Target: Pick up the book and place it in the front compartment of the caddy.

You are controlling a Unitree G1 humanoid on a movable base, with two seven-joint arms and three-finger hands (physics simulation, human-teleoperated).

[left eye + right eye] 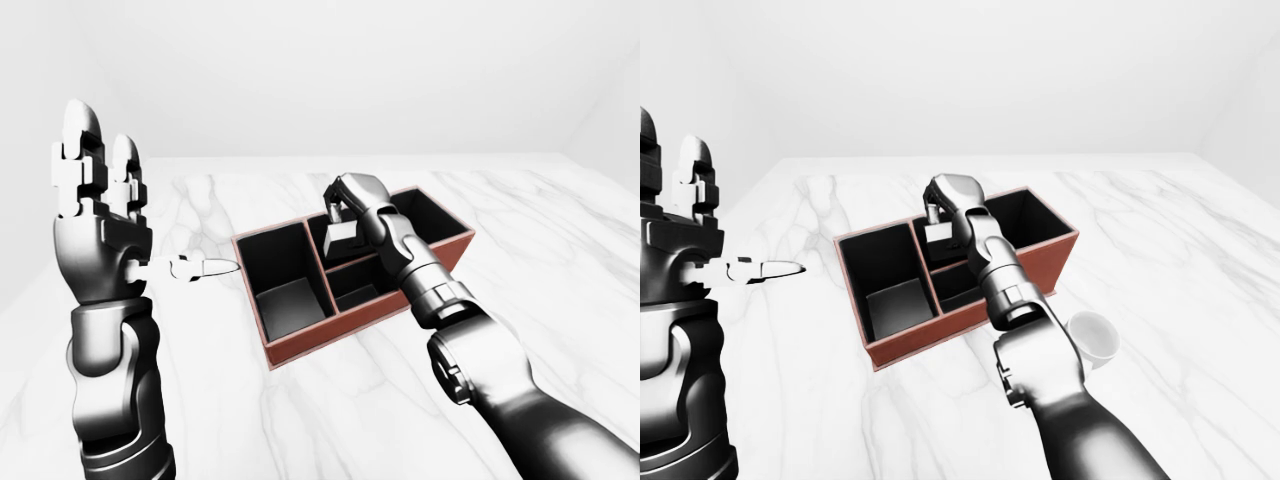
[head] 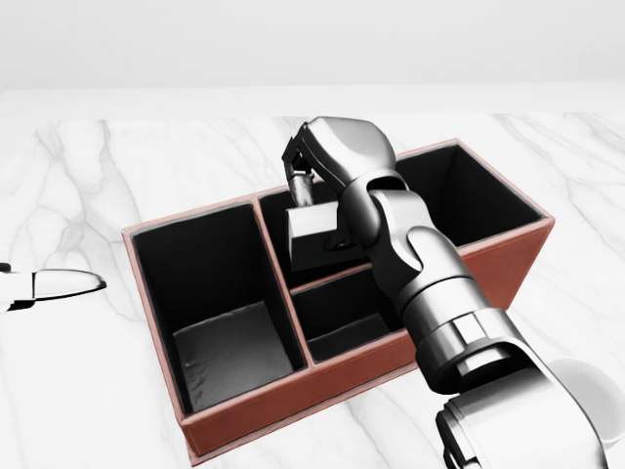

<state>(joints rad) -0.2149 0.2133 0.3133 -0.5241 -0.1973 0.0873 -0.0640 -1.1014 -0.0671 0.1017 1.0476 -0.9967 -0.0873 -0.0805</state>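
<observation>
The caddy (image 2: 342, 376) is a red-brown box with black insides, split into several compartments. My right hand (image 2: 303, 188) is shut on the top edge of a small grey book (image 2: 314, 234). The book hangs upright, its lower part inside the upper middle compartment, against the divider (image 2: 332, 277) to the lower middle one. My right forearm crosses over the lower middle compartment and hides part of it. My left hand (image 1: 140, 215) is raised at the left of the left-eye view, well away from the caddy, open with fingers up and thumb pointing right.
The caddy stands on a white marble tabletop (image 2: 88, 391). A white cup (image 1: 1090, 338) sits just right of my right arm, near the caddy's lower right corner. The caddy's large left compartment (image 2: 229, 352) and right compartment (image 2: 469, 200) are unoccupied.
</observation>
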